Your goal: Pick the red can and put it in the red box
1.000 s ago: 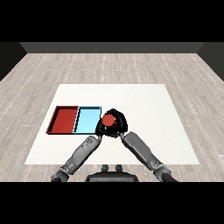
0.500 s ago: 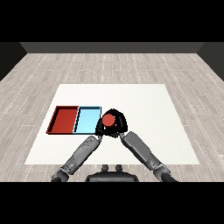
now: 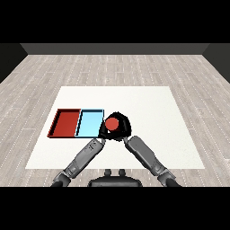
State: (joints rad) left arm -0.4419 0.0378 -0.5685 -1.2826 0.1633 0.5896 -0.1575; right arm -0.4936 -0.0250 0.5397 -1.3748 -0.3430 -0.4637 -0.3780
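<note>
Red can [image 3: 112, 123] sitting just right of the light blue tray [image 3: 90, 123], top face showing, right by that tray's near right corner. Wrapped by the right hand [image 3: 122, 128], black fingers curled round the can's right and far sides, so clearly grasping the can. Can't tell whether the can rests on the counter [image 3: 148, 108] or hangs a bit above it.

Left hand [image 3: 102, 133] tucked in against the can's left side, right next to the light blue tray's near right corner. Mostly a dark blob from this angle, fingers merging with the other hand, so can't tell if released or clenched. Possibly touching the can, hard to say.

Red tray [image 3: 66, 123] lying on the far side of the light blue tray from the can, the two trays edge to edge. So: red tray left, light blue tray in the middle, can just right of it. Nothing seen inside either tray, just flat colour with a darker rim.

Grey forearms coming up from below the can, left one angling in from the lower left, right one from the lower right, meeting at the can like a V. White counter spreading wide to the right of the can, wood-look floor beyond it.
</note>
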